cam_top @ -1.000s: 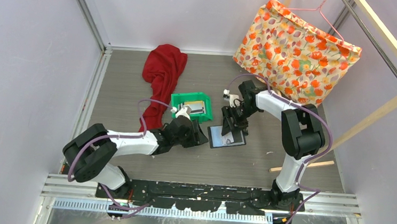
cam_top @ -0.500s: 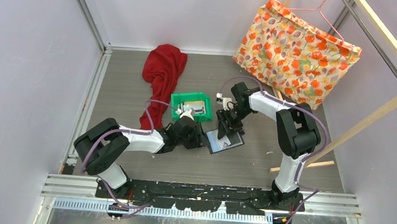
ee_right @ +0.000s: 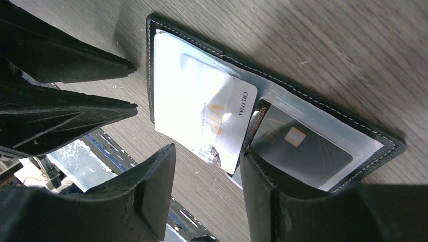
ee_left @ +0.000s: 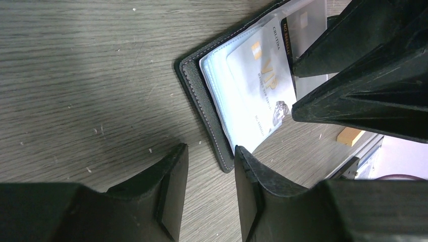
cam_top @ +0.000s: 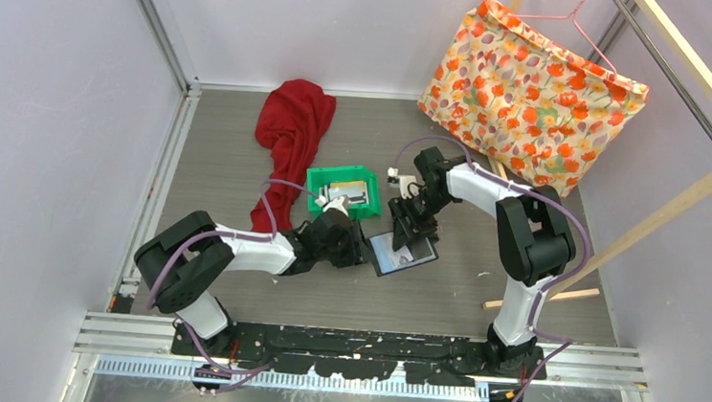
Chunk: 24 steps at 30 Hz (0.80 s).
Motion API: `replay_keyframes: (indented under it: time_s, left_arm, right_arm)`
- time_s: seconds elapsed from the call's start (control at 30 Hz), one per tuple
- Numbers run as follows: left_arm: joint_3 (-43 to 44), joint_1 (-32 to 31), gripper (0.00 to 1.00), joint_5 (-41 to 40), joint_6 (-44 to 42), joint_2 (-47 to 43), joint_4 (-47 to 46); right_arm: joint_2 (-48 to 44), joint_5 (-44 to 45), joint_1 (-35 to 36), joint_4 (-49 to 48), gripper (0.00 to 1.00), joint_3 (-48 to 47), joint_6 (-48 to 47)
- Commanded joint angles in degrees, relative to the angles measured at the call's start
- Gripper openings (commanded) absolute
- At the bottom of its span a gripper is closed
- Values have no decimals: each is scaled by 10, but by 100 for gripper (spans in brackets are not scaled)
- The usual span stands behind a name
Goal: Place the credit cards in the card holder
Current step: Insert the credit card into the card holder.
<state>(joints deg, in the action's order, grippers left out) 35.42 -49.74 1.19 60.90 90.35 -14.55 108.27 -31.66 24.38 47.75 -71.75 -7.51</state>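
The black card holder lies open on the table between my two grippers. A white card sits slanted in its pale left pocket, one corner jutting past the holder's edge. A dark grey card lies under the clear right pocket. My right gripper is open; one fingertip rests on the holder by its fold. My left gripper is partly open, with the holder's stitched corner between the jaws. More credit cards lie in the green bin.
A red cloth lies behind and left of the bin. A floral bag hangs at the back right, beside a slanted wooden rail. A short wooden stick lies right of the holder.
My left gripper has closed a little at the holder's edge. The right gripper and the holder have shifted a little. Almost nothing has moved in the last half second.
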Motion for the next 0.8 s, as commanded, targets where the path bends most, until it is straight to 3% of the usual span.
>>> replay_keyframes:
  time_s: [0.0, 0.3, 0.53, 0.77]
  left_arm:
    - [16, 3, 40, 9, -5, 9, -22]
    - [11, 3, 40, 14, -2, 12, -33]
    - [3, 3, 41, 10, -1, 3, -39]
    - [-22, 5, 46, -34, -33, -90, -23]
  right_arm:
    - [9, 0, 13, 16, 55, -15, -13]
    - [43, -111, 22, 25, 55, -33, -6]
    - [44, -128, 12, 18, 55, -34, -11]
    - [-14, -213, -27, 81, 55, -43, -140]
